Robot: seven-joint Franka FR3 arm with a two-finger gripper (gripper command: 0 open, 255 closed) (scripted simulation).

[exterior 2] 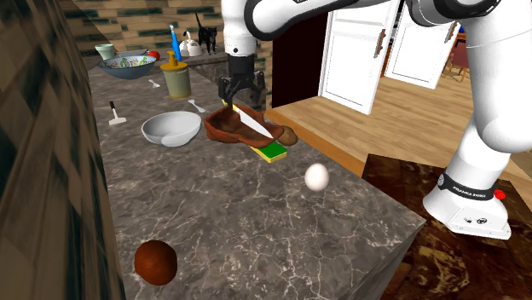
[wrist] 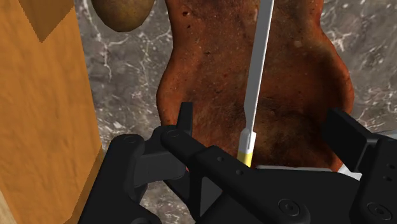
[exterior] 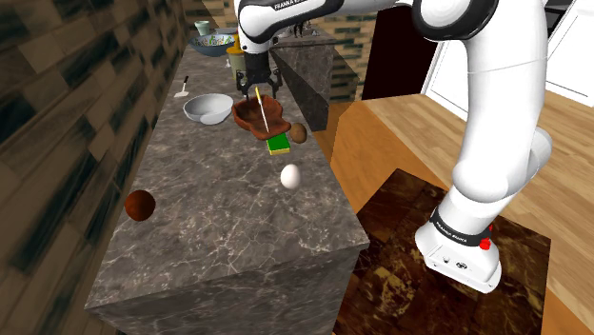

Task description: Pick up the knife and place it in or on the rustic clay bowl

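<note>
A rough brown clay bowl (exterior: pixel 269 115) (exterior 2: pixel 228 127) (wrist: pixel 299 95) stands on the dark marble counter (exterior: pixel 228 238), beside a white bowl (exterior: pixel 207 108). The knife (exterior: pixel 261 112) (exterior 2: pixel 252 123) (wrist: pixel 257 76), pale-bladed with a yellow handle end, lies slanted across the brown bowl. My gripper (exterior: pixel 255 86) (exterior 2: pixel 237 94) (wrist: pixel 261 114) hangs just above the knife's handle end. It is open: the two black fingers stand well apart on either side of the knife and do not touch it.
Next to the brown bowl lie a green-and-yellow sponge (exterior: pixel 279 143) (exterior 2: pixel 274 151) and a brown potato (exterior: pixel 299 132) (wrist: pixel 124 13). A white egg (exterior: pixel 290 175) and a dark brown ball (exterior: pixel 140 205) sit nearer the front. A jar (exterior 2: pixel 177 78) and a patterned bowl (exterior 2: pixel 128 65) stand behind.
</note>
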